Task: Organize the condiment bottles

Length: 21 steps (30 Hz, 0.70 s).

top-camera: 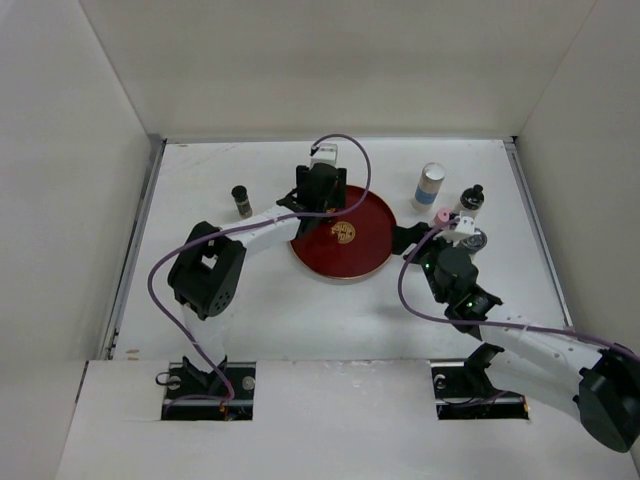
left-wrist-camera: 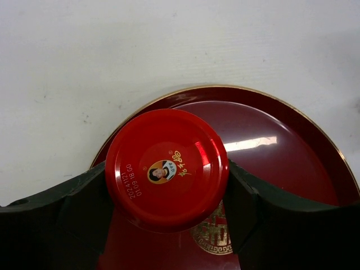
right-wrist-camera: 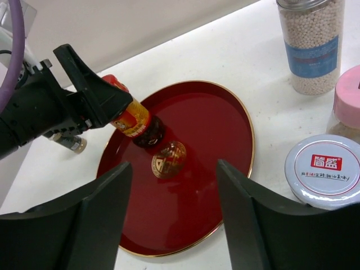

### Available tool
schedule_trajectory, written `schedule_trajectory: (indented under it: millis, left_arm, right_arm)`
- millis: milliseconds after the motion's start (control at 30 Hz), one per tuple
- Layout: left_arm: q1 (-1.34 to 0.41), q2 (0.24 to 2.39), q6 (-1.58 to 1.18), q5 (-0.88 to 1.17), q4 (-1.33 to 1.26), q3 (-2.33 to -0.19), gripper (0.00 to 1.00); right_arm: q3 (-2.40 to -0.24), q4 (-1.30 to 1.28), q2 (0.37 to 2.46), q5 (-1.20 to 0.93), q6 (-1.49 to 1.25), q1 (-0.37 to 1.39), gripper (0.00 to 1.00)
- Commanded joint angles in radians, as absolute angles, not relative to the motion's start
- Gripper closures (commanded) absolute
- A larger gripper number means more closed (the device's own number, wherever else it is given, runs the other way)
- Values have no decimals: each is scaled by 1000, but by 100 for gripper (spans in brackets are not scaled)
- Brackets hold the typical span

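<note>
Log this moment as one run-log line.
left tool: shut on red-capped jar over red tray | right tool: open, empty | blue-labelled jar, pink-capped jar, white-lidded jar: on table, outside tray

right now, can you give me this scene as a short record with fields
left pincer: shut on red-capped jar
jar pose: tilted, over red tray
right pincer: open, holding nothing
on table right of tray: blue-labelled jar, pink-capped jar, white-lidded jar, black-capped bottle
on table left of tray: dark-capped jar
</note>
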<state>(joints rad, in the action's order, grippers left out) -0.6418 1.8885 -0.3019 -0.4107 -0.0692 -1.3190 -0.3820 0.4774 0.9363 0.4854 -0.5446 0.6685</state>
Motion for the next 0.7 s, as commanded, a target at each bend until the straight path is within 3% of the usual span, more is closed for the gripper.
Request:
schedule_trajectory:
  millis: [0, 167, 267, 333, 433, 500, 600, 667]
  left_arm:
    - [-639, 1845, -299, -446, -253, -1309, 55]
    - [-647, 1784, -294, -485, -311, -1234, 19]
    - [-653, 1691, -299, -524, -414, -1145, 6]
    - [-654, 1617, -316, -532, -509, -1076, 3]
    - [-666, 1528, -311, -535, -577, -1013, 0]
    - [-666, 1461, -317, -535, -592, -964, 0]
    - [-662, 1373, -328, -525, -627, -885, 0]
    - [-666, 1327, -353, -522, -630, -836, 2]
  right_arm:
    - [-385, 511, 931, 477, -548, 666, 29]
    - [-420, 486, 953, 489, -535, 651, 12]
    - [-507, 413, 991, 492, -520, 650, 15]
    - [-583, 368, 1034, 492, -512, 648, 26]
    - [-690, 325, 1101, 497, -480, 625, 59]
    - [-759, 282, 1138, 517, -454, 599, 69]
    - [-831, 241, 1183, 546, -427, 553, 67]
    - [-880, 216, 1218, 554, -385, 507, 51]
